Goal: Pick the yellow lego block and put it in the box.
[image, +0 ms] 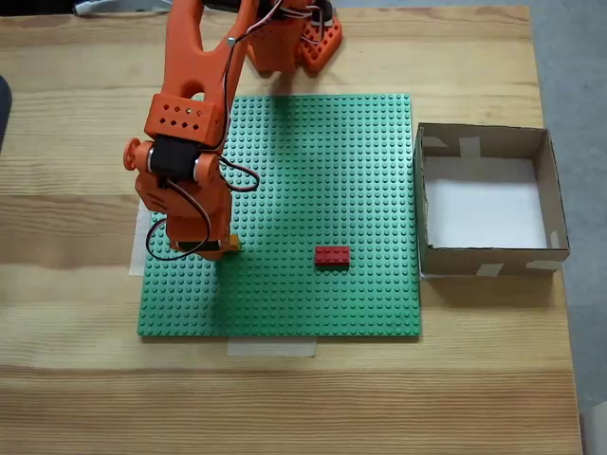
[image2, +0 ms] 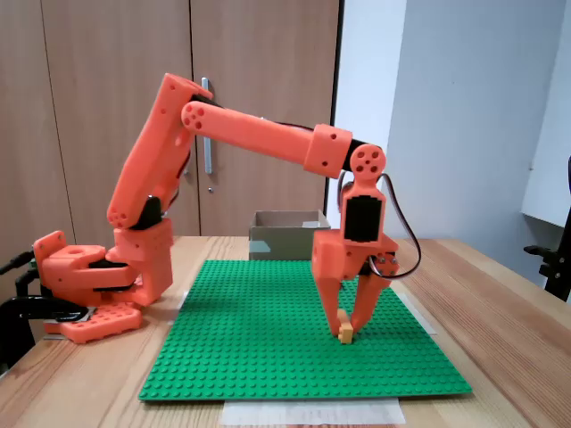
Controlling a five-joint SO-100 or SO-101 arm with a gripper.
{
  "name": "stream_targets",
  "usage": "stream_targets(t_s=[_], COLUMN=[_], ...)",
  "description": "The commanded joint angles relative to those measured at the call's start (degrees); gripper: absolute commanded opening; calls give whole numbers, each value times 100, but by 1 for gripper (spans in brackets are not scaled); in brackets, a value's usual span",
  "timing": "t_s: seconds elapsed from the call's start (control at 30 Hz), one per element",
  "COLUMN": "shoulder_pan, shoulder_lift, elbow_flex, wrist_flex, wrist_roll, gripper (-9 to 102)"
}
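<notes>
In a fixed view from above, the orange arm (image: 190, 142) reaches down over the left part of the green baseplate (image: 313, 294), which lies on a wooden table (image: 85, 379). The arm's body covers the gripper, so the fingers cannot be judged here. A sliver of the yellow brick (image: 231, 245) peeks out at the arm's lower right edge, on the baseplate. A red brick (image: 332, 255) sits well apart to its right, nearer the middle of the plate. The cardboard box (image: 490, 257), with its white floor, stands just beside the baseplate's right edge.

In a fixed view from the side, the gripper (image2: 346, 328) points straight down with its two fingers (image2: 328, 299) parted in a narrow V. The yellow brick (image2: 346, 334) rests on the baseplate (image2: 268, 357) between the fingertips; they sit close on either side of it, though whether they press on it is unclear. The box (image2: 281, 234) stands behind the arm (image2: 259, 134), at the plate's far edge. The side view alone shows the finger spread; the view from above alone shows the red brick and the box's inside.
</notes>
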Motion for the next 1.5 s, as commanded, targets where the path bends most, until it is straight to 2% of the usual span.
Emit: stream_targets(t_s=[0.0,0.33,0.9,1.2,1.47], shoulder_pan=[26,44,132,-70,-747], shoulder_lift=[97,255,2663,5063,5265], elbow_flex=[-132,-193,1072,2347,2391], wrist_flex=[70,281,220,-554,-861], wrist_roll=[-18,-18,0,53,62], gripper=[-1,-1,-1,-1,-1])
